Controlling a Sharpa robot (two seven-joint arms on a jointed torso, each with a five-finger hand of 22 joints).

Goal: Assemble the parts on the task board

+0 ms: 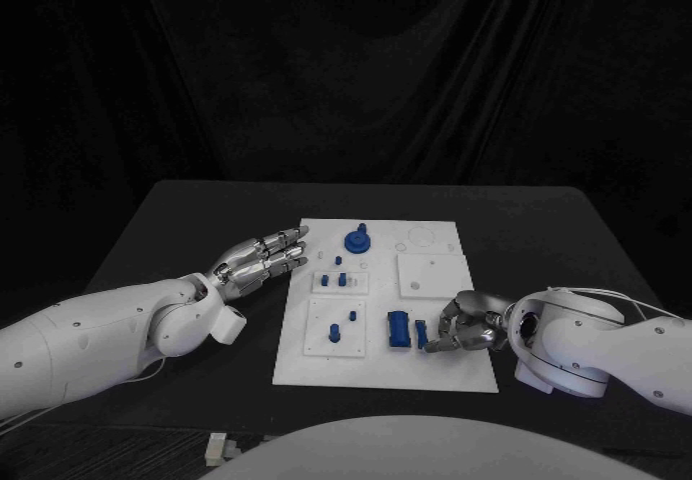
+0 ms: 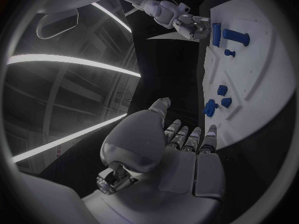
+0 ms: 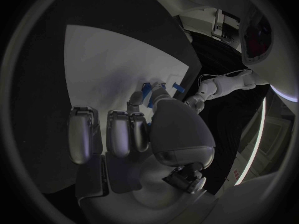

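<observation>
The white task board (image 1: pixel 447 370) lies mid-table. My right hand (image 1: pixel 464 322) sits on the board's near right part, and its curled fingers are close to a narrow blue part (image 1: pixel 421 333) that stands beside a thicker blue block (image 1: pixel 397 330). The left wrist view shows that hand (image 2: pixel 187 24) with its fingertips near the narrow part (image 2: pixel 216 34). The right wrist view has the part (image 3: pixel 148 92) near that hand's fingertips. My left hand (image 1: pixel 260 262) hovers flat and empty at the board's left edge, fingers straight. A round blue part (image 1: pixel 356 239) stands at the far end.
Small blue pegs (image 1: pixel 339 280) stand in a raised square on the board's left side, and two more (image 1: pixel 343 325) sit in the square nearer me. A bare raised white square (image 1: pixel 430 272) is on the right. Black table (image 1: pixel 188 215) surrounds the board.
</observation>
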